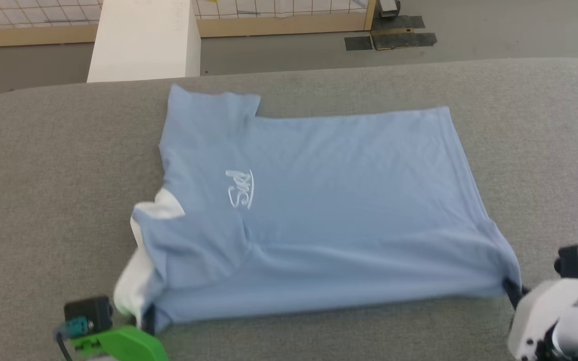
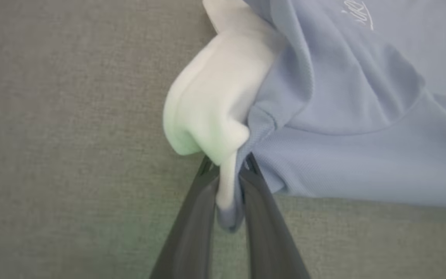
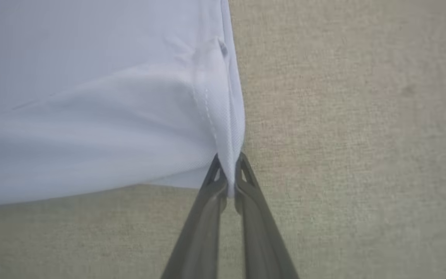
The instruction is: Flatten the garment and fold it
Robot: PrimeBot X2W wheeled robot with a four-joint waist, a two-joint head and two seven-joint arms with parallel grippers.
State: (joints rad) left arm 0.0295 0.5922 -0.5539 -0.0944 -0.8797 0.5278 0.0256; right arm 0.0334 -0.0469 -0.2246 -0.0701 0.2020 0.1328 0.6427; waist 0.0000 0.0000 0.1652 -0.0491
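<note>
Grey woven counter [image 1: 43, 165] across the whole foreground, far corners rounded. Behind it, grey floor [image 1: 279, 55], evenly lit. A white block [image 1: 143, 40] stands right at the counter's far edge. Further back, a wooden rail [image 1: 279, 25] under a white grid panel [image 1: 279, 6], and dark mats [image 1: 394, 39] beside a wooden post [image 1: 369, 15]

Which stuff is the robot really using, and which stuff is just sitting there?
Using: blue shirt; left gripper and right gripper, both pinching its near edge; grey table.
Just sitting: white block, dark floor mats, wooden-framed fence.
</note>
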